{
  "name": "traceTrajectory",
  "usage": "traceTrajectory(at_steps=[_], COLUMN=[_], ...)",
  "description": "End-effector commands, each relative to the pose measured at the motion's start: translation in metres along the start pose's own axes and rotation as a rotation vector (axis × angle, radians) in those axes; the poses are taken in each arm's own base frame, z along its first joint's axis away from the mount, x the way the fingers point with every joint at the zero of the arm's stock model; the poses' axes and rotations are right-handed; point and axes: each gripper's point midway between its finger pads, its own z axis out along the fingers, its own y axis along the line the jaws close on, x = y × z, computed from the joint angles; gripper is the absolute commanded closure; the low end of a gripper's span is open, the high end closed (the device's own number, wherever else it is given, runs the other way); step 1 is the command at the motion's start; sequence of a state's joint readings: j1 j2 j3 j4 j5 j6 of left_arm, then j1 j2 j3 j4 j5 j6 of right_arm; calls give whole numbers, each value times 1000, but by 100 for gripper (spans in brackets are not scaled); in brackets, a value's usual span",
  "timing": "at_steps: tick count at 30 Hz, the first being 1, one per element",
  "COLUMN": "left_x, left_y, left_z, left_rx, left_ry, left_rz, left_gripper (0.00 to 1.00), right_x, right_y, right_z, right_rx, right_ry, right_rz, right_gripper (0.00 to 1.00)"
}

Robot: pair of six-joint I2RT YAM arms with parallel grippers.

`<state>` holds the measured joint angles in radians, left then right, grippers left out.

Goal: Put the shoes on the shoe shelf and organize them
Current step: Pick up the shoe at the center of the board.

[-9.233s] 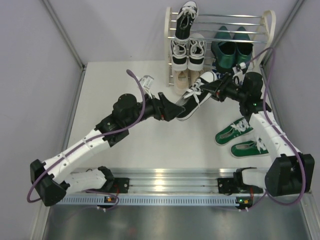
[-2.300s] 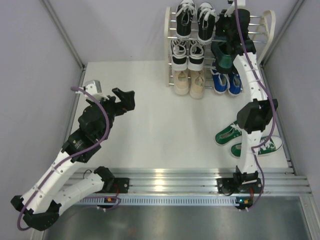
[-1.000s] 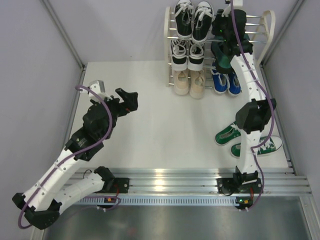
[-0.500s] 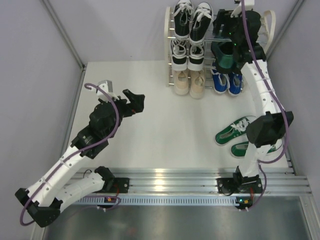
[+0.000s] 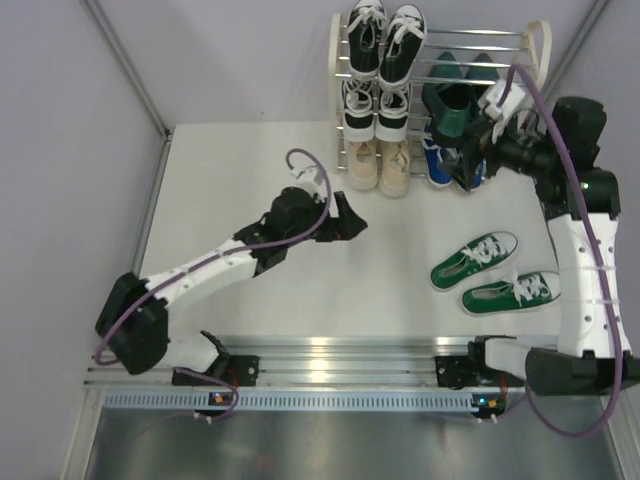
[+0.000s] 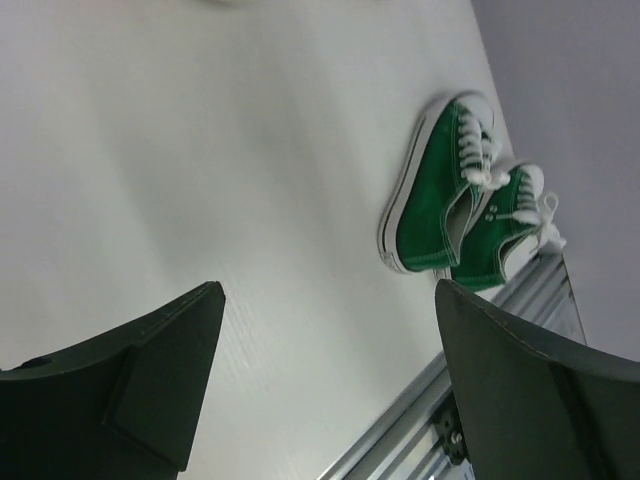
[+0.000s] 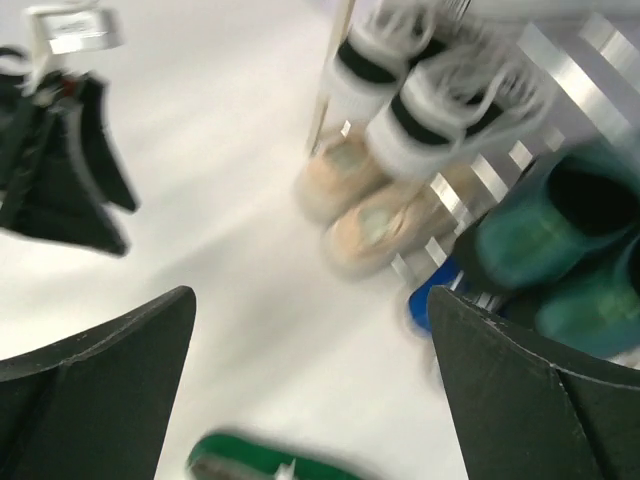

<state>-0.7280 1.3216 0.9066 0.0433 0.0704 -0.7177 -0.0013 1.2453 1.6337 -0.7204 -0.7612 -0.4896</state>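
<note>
Two green sneakers (image 5: pixel 475 260) lie on the worktop (image 5: pixel 230 170), apart from the shoe shelf (image 5: pixel 541 40). The left tool (image 5: pixel 350 222) and right tool (image 5: pixel 468 155) are both spread apart, empty.

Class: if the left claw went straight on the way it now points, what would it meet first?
Probably the white table, ahead of the open left claw; the green sneakers are off to the right. Depth is unclear.
</note>
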Motion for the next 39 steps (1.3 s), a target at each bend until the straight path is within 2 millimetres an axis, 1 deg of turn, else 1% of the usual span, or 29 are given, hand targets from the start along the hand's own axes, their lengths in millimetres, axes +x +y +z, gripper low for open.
traceTrajectory(at_steps=[1, 2, 3, 4, 5, 6, 7, 8, 10, 11, 13, 15, 17, 18, 19, 20, 21, 22, 24, 25, 28, 31, 32, 34, 35, 36, 37, 38, 39], left_x=[10, 38, 45, 48, 72, 83, 80, 103, 114, 119, 128, 136, 151, 151, 164, 169, 172, 184, 192, 195, 212, 215, 214, 208, 207, 203, 187, 191, 182], left_y=[-80, -84, -94, -120, -111, -115, -135, -125, -134, -134, -134, -128, -114, -119, -107, -103, -110, -101, -93, -98, -79, -59, -55, -48, -48, -48, -63, -52, -45], left_z=[30, 52, 63, 71, 95, 105, 113, 131, 144, 157, 166, 178, 187, 189, 194, 197, 200, 205, 210, 211, 214, 211, 209, 204, 201, 198, 194, 186, 182], left_rx=[281, 288, 315, 380, 365, 380, 435, 422, 464, 469, 478, 461, 420, 421, 390, 368, 372, 346, 294, 292, 221, 134, 120, 79, 73, 64, 90, 73, 49], left_ry=[54, 119, 128, 140, 194, 219, 212, 260, 276, 277, 271, 271, 310, 308, 343, 345, 340, 359, 372, 363, 387, 399, 398, 382, 377, 373, 317, 334, 318], left_rz=[18, 30, 40, 64, 92, 108, 146, 158, 213, 234, 296, 328, 370, 390, 426, 450, 478, 517, 568, 604, 664, 694, 698, 690, 677, 624, 573, 530, 436], left_gripper=[9, 11, 12, 12, 14, 14, 14, 16, 17, 18, 20, 21, 22, 24, 25, 25, 25, 26, 27, 28, 34, 54, 71, 94, 100, 100, 100, 100, 100], right_x=[73, 86, 106, 119, 131, 145, 152, 160, 172, 175, 177, 178, 179, 179, 180, 182, 183, 184, 186, 186, 190, 195, 198, 199, 201, 202, 202, 204, 206], right_y=[55, 58, 62, 66, 62, 68, 71, 68, 69, 66, 65, 60, 56, 55, 55, 54, 54, 54, 54, 55, 55, 56, 57, 58, 58, 58, 58, 58, 58], right_z=[-31, -36, -46, -53, -61, -66, -70, -75, -80, -83, -85, -85, -86, -85, -85, -85, -84, -83, -82, -82, -82, -82, -81, -79, -79, -78, -78, -78, -78], right_rx=[-133, -120, -91, -82, -44, -39, -28, -1, 24, 41, 49, 57, 66, 61, 61, 58, 54, 52, 46, 45, 51, 51, 49, 47, 44, 43, 47, 47, 48], right_ry=[153, 180, 216, 250, 269, 289, 304, 320, 343, 349, 346, 339, 334, 330, 327, 326, 322, 322, 318, 319, 328, 338, 339, 335, 336, 336, 337, 344, 347], right_rz=[79, 101, 125, 162, 190, 214, 234, 251, 274, 283, 295, 310, 327, 337, 347, 357, 369, 379, 394, 400, 405, 417, 434, 453, 463, 472, 485, 494, 499], right_gripper=[1, 1, 1, 1, 1, 1, 1, 1, 0, 1, 1, 0, 1, 0, 0, 1, 1, 1, 1, 1, 1, 1, 1, 1, 1, 1, 1, 1, 1])
